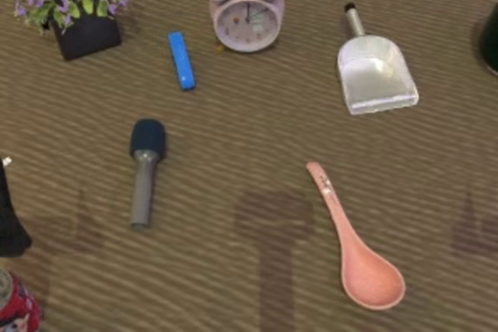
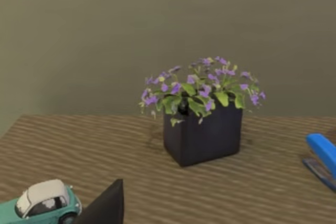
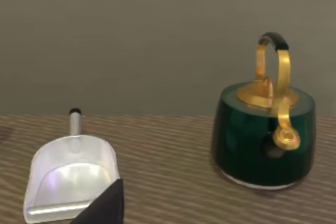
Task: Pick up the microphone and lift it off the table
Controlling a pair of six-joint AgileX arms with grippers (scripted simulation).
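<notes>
Where ribbed woven table (image 1: 257, 114) spreads, microphone (image 1: 144, 172) lying flat, rounded foam head, grey cylindrical handle, gripper states unclear

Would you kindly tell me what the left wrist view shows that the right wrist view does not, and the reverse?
Only the left wrist view shows the potted purple flowers, the flat blue bar and a small teal toy car. Only the right wrist view shows the white scoop and a dark green kettle with a gold handle. Both share the ribbed brown table and a plain wall behind it. Neither shows the microphone, which lies flat in the top view.
</notes>
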